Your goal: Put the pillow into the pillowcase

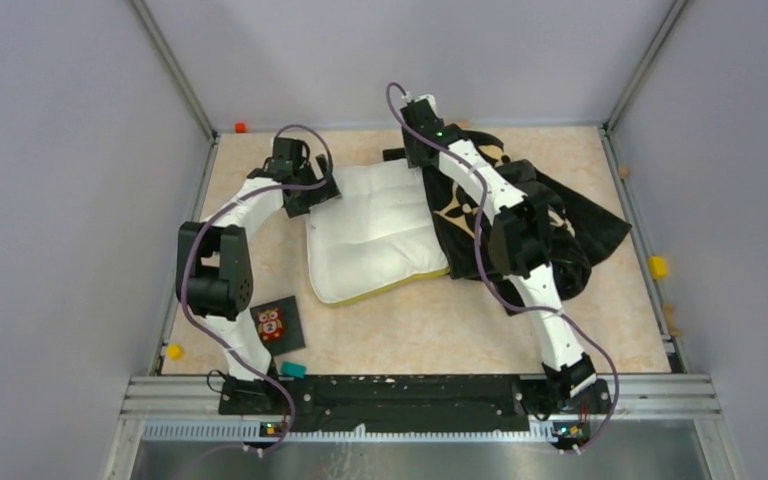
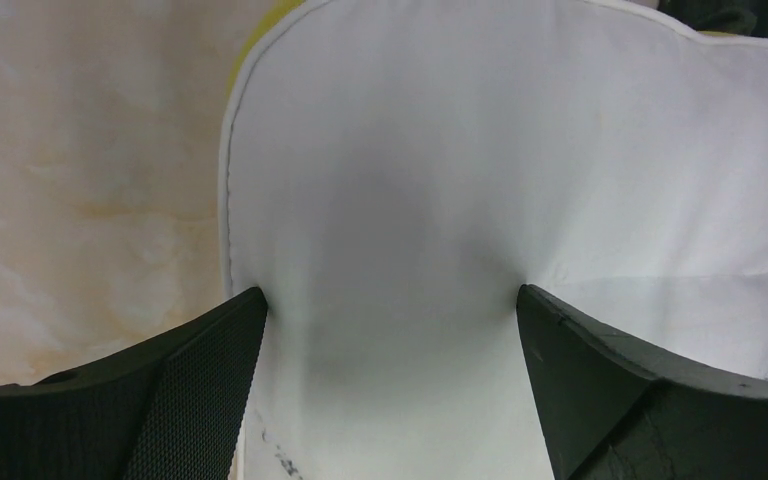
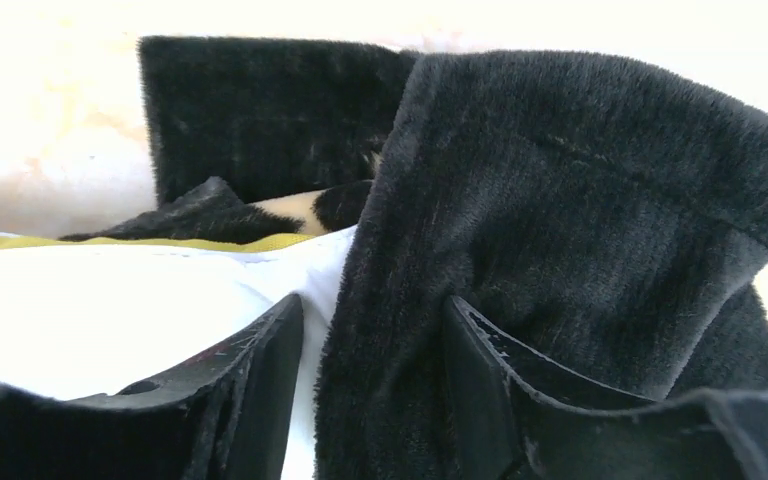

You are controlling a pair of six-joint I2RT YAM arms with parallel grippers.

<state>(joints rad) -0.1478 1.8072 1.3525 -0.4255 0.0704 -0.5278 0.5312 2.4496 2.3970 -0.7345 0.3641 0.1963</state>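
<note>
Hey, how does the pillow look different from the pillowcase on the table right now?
The pillow is white with a yellow edge; the pillowcase is black with cream motifs. The pillow lies flat and spread out, while the pillowcase is bunched in folds. The pillow's cover looks smooth, the pillowcase furry. Both are soft and lie on the table, touching each other.

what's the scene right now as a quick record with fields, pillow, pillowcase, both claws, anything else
pillow: white, flat on the table, mostly outside the pillowcase; its right edge meets the black fabric
pillowcase: black with tan motifs, bunched to the right of the pillow
left claw: open, fingers straddling the pillow's far left corner
right claw: open, a fold of pillowcase standing between its fingers
other: owl card by the left arm's base
task state: pillow not yet inside
</note>
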